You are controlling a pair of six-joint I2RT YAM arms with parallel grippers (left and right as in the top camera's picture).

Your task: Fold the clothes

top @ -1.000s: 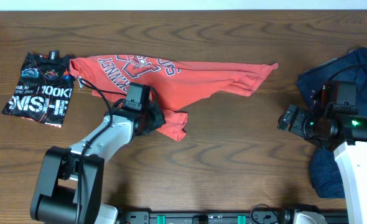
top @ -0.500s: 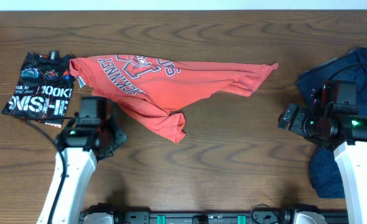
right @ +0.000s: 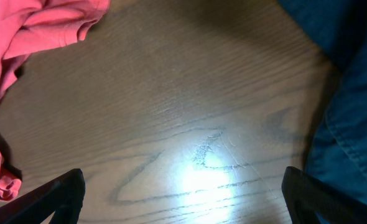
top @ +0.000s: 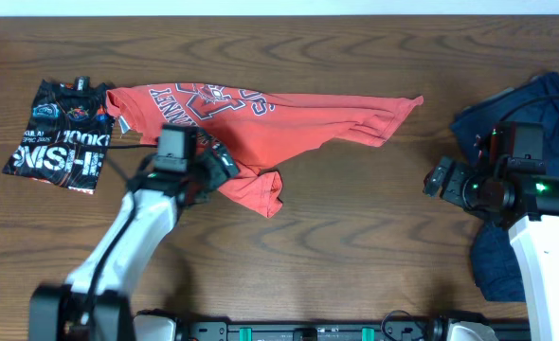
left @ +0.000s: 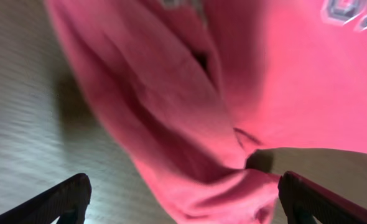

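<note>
Fingers on my left gripper (left: 185, 190) are spread wide. From the wrist view I can see both tips sitting at the bottom corners with a bunched fold of the red T-shirt (top: 261, 118) lying between them, but nothing is pinched. It's hovering over the near-left edge of the shirt, just left of the flap that droops toward the near side. My right gripper (right: 182, 180) is also spread open, with only bare wood and a patch of glare under it. It's well right of the shirt.

Around me: a folded black printed tee (top: 63, 134) lies at the far left, and the red shirt's left end is right up against it. Over on the right there's a heap of dark blue denim (top: 521, 118), and my right arm sits partly over it. The blue cloth fills the right edge of that wrist's view. Part of the red shirt lies on the wooden table (top: 355, 246) between the two grippers.

The shirt itself is a rumpled band across the far middle of the table. It's wide at the left, where the white-and-navy lettering shows, and it tapers to a point at the right. It's wrinkled and not flat, with one loose corner hanging toward the near side.
</note>
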